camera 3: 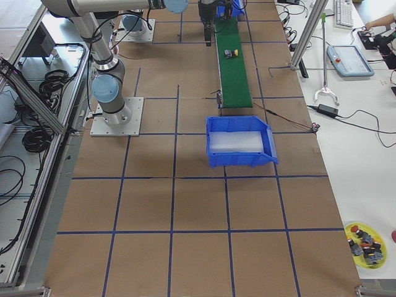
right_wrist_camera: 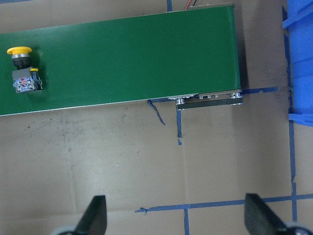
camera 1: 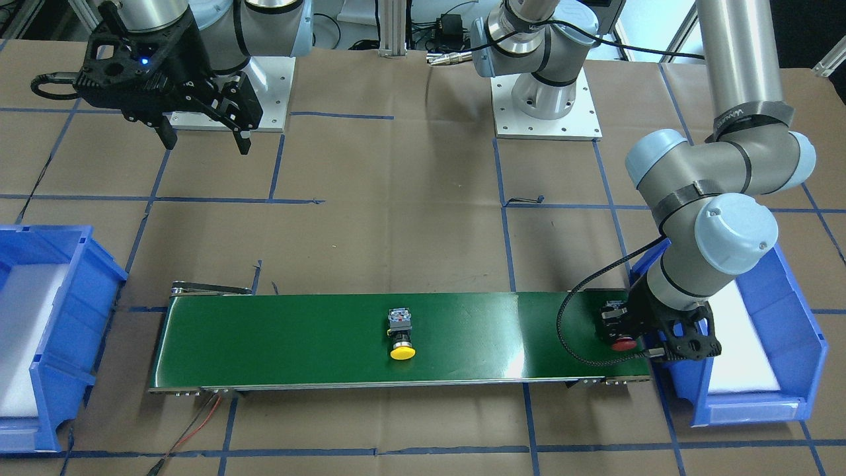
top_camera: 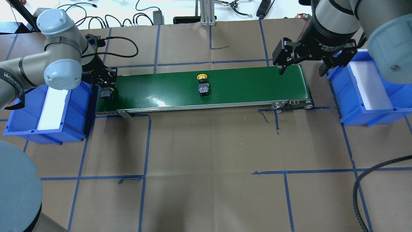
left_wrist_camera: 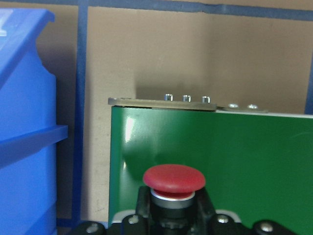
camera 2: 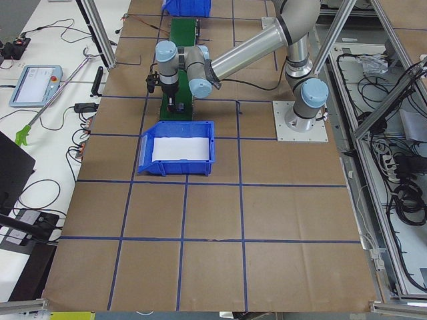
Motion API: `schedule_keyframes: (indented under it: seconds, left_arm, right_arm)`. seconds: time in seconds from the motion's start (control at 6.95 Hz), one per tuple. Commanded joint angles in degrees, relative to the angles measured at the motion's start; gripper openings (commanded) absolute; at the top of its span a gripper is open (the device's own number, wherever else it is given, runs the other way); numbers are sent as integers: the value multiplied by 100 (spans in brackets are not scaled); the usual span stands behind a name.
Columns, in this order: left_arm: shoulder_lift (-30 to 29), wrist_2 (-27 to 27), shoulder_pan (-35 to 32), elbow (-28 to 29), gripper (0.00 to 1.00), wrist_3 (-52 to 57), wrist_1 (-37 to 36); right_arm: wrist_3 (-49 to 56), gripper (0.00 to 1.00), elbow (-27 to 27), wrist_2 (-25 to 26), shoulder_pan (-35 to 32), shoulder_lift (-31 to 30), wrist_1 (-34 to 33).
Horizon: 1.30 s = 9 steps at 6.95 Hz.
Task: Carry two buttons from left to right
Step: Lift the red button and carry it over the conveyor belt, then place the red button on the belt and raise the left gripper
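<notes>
The red button (camera 1: 623, 343) is at the left end of the green conveyor belt (camera 1: 297, 337), close to its surface. My left gripper (camera 1: 620, 328) is shut on it. In the left wrist view its red cap (left_wrist_camera: 173, 178) sticks out between the fingers, over the belt (left_wrist_camera: 244, 147). The yellow button (camera 1: 402, 338) lies on its side at mid-belt, free; it also shows in the overhead view (top_camera: 202, 85) and in the right wrist view (right_wrist_camera: 22, 68). My right gripper (top_camera: 301, 71) is open and empty, hovering high over the belt's right end.
A blue bin (top_camera: 19, 125) with a white liner stands at the belt's left end, beside my left gripper. Another blue bin (top_camera: 354, 109) stands at the right end. Brown paper with blue tape lines covers the table. A yellow dish (camera 3: 365, 244) of spare parts sits far off.
</notes>
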<state>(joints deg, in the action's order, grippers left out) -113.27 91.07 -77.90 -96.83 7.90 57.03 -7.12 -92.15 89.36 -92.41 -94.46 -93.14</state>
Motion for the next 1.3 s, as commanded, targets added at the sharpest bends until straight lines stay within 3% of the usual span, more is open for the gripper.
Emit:
schedule_keyframes:
  seconds: [0.0, 0.14, 0.43, 0.86, 1.15]
  left_arm:
    - [-2, -28, -15, 6, 94, -16, -7]
    - [15, -37, -15, 50, 99, -8, 1]
    - [199, -19, -32, 312, 100, 1, 123]
    - [830, -72, -59, 892, 100, -16, 1903]
    - [1358, -204, -504, 903, 100, -489, 2434]
  right_arm:
    - [0, 100, 4, 3, 4, -2, -2]
    - [0, 100, 4, 3, -5, -11, -2]
    - [0, 100, 12, 3, -5, -2, -11]
    - [0, 100, -5, 3, -5, 6, -20]
    - [0, 100, -5, 3, -5, 7, -29]
